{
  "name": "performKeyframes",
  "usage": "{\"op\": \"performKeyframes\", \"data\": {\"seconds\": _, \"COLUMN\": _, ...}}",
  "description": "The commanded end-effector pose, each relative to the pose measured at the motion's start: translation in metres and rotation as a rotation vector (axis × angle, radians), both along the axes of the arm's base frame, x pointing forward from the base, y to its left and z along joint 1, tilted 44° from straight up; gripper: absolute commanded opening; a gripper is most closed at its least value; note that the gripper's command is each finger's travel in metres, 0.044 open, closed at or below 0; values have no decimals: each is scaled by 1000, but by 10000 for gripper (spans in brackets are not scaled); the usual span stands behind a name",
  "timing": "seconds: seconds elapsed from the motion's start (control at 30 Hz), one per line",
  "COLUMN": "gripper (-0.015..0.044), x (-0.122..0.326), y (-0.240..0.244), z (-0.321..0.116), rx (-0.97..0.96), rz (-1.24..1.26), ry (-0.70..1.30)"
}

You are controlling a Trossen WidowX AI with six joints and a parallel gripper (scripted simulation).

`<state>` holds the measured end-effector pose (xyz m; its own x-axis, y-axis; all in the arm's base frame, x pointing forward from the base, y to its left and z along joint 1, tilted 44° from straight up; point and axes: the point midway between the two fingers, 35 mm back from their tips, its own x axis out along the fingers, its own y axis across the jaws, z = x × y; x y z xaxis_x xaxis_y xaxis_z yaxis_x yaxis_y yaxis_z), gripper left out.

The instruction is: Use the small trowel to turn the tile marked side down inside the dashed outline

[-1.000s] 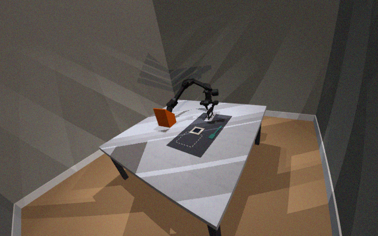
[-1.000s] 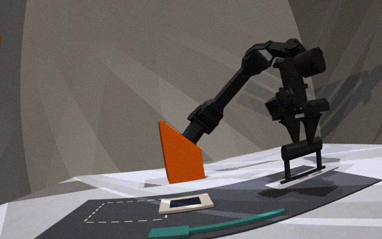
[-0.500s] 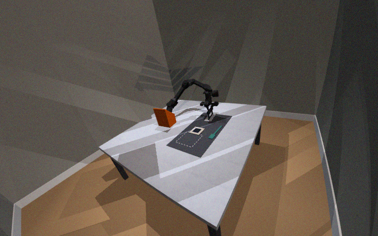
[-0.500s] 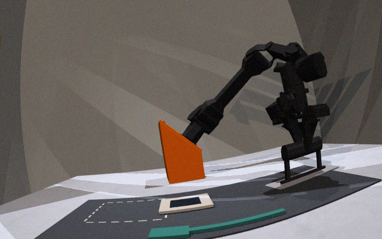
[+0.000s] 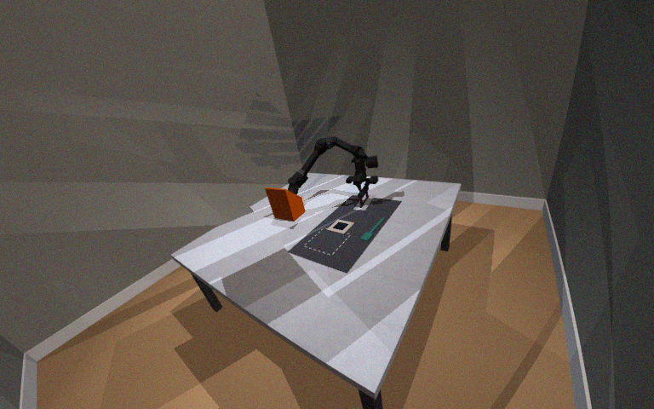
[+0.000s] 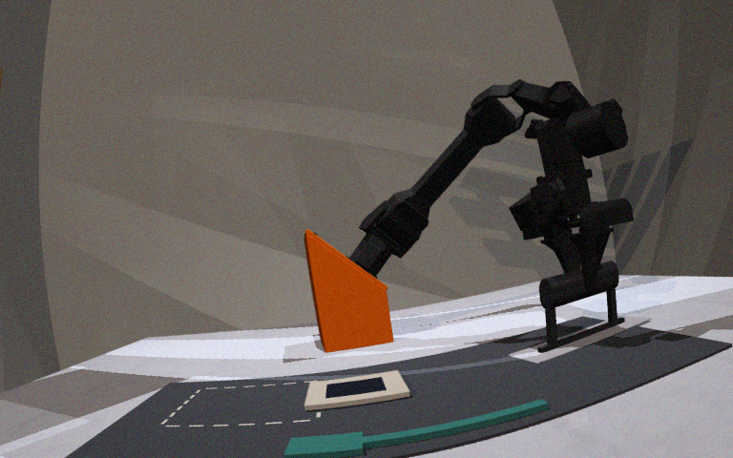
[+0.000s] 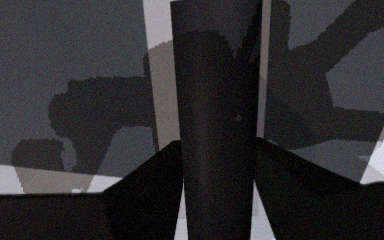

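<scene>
The trowel has a thick black handle on two posts above a flat pale blade, and stands at the mat's far end. My gripper is shut on its handle, one finger on each side. The blade looks flat on the mat. The tile lies flat, cream with its dark marked face up. It overlaps one edge of the dashed outline, mostly outside it. The tile's underside is hidden.
A teal spatula-shaped tool lies along the mat's edge, beside the tile. An orange slanted block stands on the table near the arm's base, off the mat.
</scene>
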<state>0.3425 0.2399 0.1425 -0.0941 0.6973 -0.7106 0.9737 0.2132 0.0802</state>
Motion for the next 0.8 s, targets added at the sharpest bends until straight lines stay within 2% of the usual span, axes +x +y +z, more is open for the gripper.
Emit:
{"op": "performKeyframes", "data": {"seconds": 0.0, "gripper": 130, "x": 0, "y": 0, "z": -1, "rx": -3, "rz": -2, "ry": 3}}
{"op": "performKeyframes", "data": {"seconds": 0.13, "gripper": 130, "x": 0, "y": 0, "z": -1, "rx": -5, "rz": -16, "ry": 17}}
{"op": "performKeyframes", "data": {"seconds": 0.77, "gripper": 130, "x": 0, "y": 0, "z": -1, "rx": -54, "rz": -383, "ry": 375}}
